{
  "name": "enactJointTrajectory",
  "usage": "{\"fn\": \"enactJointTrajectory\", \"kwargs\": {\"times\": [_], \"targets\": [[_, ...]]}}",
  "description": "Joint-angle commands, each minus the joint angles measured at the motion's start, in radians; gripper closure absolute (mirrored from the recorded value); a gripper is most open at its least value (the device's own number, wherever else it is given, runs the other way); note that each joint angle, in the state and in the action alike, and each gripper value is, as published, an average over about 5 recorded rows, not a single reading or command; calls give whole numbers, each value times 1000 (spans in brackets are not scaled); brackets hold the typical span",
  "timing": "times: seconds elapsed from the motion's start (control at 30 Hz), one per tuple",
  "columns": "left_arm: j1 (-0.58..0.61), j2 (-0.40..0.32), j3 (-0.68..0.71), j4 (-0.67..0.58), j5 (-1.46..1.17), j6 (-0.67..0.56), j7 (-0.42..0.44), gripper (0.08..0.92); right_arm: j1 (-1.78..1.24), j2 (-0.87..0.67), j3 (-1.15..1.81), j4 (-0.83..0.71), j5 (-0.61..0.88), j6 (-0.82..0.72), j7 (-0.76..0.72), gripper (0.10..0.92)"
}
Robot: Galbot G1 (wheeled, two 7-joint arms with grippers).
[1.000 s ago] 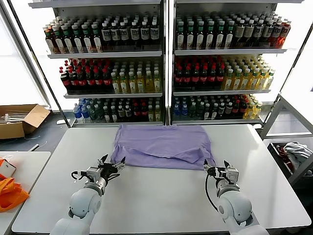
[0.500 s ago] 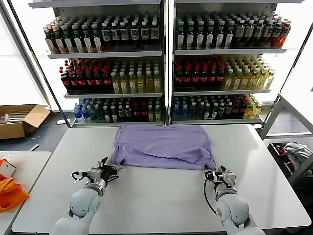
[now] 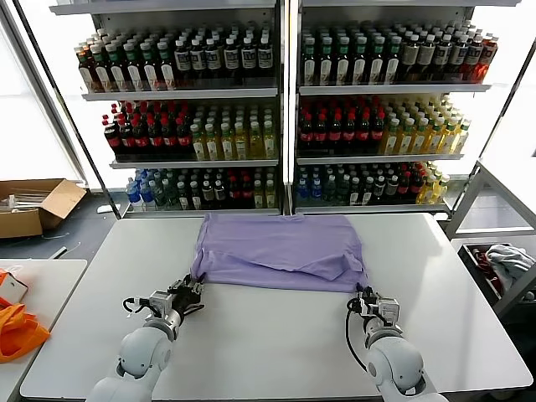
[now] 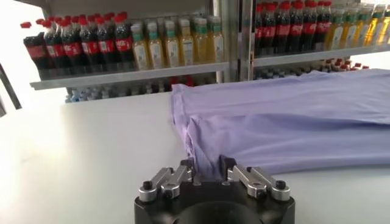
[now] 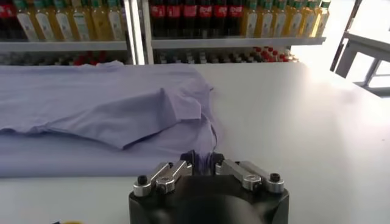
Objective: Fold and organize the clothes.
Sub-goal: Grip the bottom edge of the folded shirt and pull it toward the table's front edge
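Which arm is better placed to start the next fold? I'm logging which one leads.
Neither clearly: both. The left gripper is still closing on the near left corner of the T-shirt, and the right gripper is pinched on its near right corner. A two-handed lift of the near hem looks likeliest.

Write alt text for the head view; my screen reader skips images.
Two robot arms are at the near hem of a lavender T-shirt on a white table: the left end effector closing on one corner, the right end effector gripping the other. Shelves of bottled drinks stand behind.

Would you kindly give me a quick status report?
Left gripper closing and right gripper shut on T-shirt's near corners. Shirt flat on table. Nothing obstructing.
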Motion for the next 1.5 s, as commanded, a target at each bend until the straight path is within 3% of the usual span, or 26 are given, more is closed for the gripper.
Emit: {"fn": "enactJointTrajectory", "kwargs": {"times": [0.03, 0.23, 0.6, 0.87, 1.07, 1.37, 1.5], "targets": [[54, 3, -19, -54, 14, -16, 4, 778, -12, 0, 3, 19, 6, -2, -12, 911], [165, 0, -43, -201, 44, -34, -8, 907, -66, 0, 18, 140, 8, -2, -4, 911], [547, 9, -132, -545, 89, -67, -39, 912, -361, 12, 33, 461, -65, -3, 64, 911], [803, -24, -149, -596, 157, -140, -63, 912, -565, -9, 52, 498, -141, 22, 64, 911], [837, -47, -143, -552, 183, -179, -62, 912, -599, -20, 42, 429, -176, 58, 66, 911], [765, -49, -162, -521, 166, -178, -50, 912, -595, -16, 29, 408, -187, 67, 67, 911], [763, -48, -169, -524, 167, -190, -32, 912, -619, -14, 26, 418, -198, 70, 64, 852]]}}
